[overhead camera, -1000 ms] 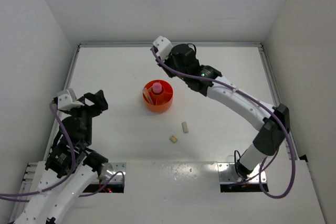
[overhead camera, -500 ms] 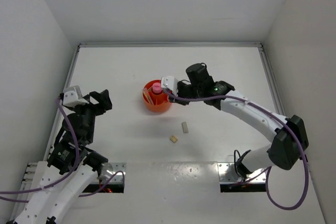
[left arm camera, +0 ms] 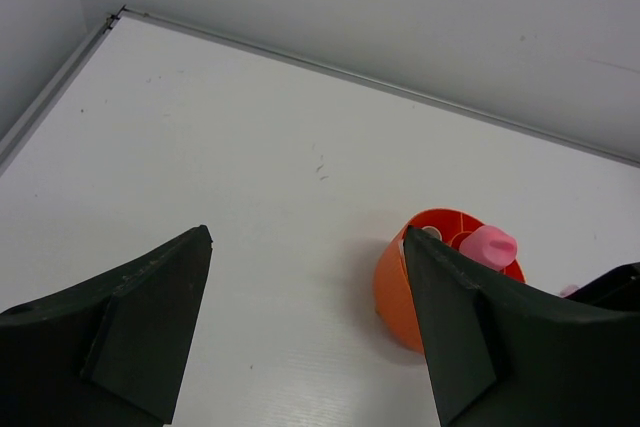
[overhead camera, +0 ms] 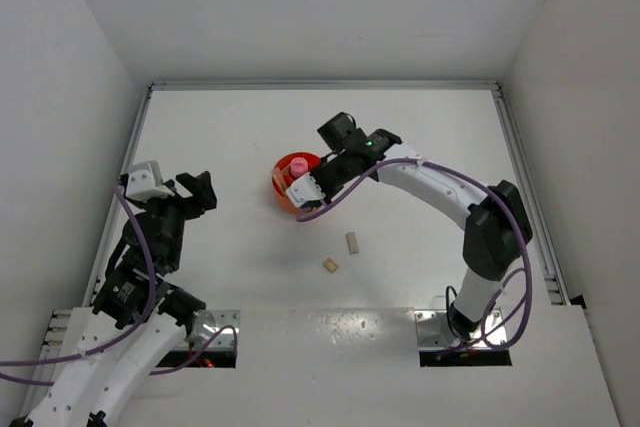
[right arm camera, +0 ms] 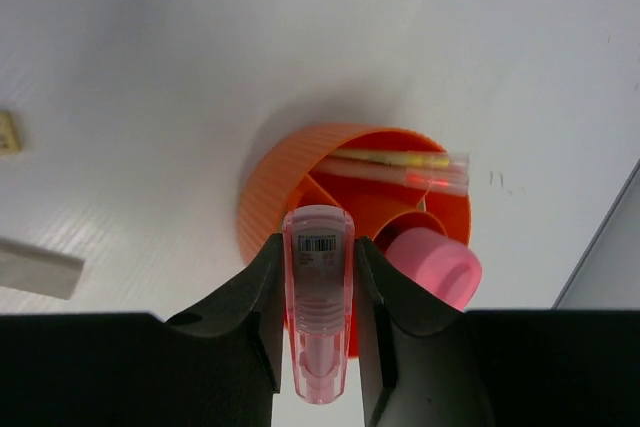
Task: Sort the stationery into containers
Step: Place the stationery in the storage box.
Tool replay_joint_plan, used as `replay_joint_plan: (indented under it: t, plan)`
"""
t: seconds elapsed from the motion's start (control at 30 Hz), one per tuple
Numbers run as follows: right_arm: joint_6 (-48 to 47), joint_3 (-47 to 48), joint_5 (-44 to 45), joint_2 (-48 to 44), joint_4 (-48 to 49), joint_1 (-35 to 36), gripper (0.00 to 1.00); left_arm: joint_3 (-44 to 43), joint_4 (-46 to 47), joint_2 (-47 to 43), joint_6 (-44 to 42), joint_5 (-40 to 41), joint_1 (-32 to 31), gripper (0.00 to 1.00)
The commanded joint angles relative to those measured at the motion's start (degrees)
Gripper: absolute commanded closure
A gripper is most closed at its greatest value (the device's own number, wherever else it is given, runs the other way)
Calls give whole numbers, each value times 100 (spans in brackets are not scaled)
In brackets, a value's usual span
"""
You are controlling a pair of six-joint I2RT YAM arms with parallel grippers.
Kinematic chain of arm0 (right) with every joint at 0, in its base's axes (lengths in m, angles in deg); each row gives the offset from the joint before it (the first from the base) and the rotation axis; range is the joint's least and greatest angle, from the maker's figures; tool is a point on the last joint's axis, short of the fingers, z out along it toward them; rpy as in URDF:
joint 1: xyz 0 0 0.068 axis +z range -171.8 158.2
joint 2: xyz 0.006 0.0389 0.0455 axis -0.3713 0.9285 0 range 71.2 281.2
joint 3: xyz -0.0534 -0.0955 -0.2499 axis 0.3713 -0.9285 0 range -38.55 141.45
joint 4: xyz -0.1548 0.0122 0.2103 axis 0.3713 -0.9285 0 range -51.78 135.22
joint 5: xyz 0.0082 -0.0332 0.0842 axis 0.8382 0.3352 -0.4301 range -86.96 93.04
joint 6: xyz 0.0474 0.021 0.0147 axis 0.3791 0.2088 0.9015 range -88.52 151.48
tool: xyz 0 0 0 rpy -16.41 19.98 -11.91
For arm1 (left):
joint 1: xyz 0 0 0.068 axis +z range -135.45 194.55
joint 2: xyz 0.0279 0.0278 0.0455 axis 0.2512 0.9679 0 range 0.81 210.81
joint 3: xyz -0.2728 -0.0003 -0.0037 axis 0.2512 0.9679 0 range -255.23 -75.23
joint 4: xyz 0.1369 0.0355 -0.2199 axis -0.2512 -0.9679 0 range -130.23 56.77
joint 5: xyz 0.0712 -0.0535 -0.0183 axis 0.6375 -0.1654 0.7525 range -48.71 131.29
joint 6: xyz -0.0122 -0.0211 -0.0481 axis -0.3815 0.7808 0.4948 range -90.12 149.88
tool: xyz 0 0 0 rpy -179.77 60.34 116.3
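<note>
The round orange tub (overhead camera: 284, 193) stands mid-table. The pink-magenta capsule (overhead camera: 297, 165) stands in its central cup. My right gripper (overhead camera: 303, 197) hovers over the tub's near rim. In the right wrist view this gripper (right arm camera: 318, 247) is shut on a pastel pink stick (right arm camera: 318, 297) with a barcode label, held above the tub's rim (right arm camera: 290, 172). The capsule (right arm camera: 435, 265) is to its right, and a yellow stick (right arm camera: 395, 159) and a pink stick (right arm camera: 430, 179) lie in a far compartment. Two beige blocks (overhead camera: 352, 242) (overhead camera: 330, 265) lie on the table. My left gripper (overhead camera: 190, 192) is open and empty, well left of the tub (left arm camera: 392, 287).
The white table is walled at the back and on both sides, with a metal rail along its far edge (left arm camera: 300, 52). In the right wrist view the two blocks (right arm camera: 8, 132) (right arm camera: 35, 267) lie left of the tub.
My right arm has swung from the back of the table down over the orange tub, carrying the pink stick. My left gripper has shifted slightly to the right.
</note>
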Motion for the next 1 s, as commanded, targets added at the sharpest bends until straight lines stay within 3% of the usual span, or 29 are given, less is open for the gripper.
replay_joint_plan:
  t: [0.0,0.3,0.8,0.97]
  plan:
    - [-1034,405,-394,284,-408,50,100,-16,190,38,-42,-50,56,17]
    - [-1904,510,-394,645,-866,102,100,-16,190,100,-42,-50,56,17]
    - [-1905,870,-631,1110,-804,102,100,-16,190,153,-42,-50,56,17]
    - [-1905,871,-631,1164,-752,50,92,-16,190,153,-42,-50,56,17]
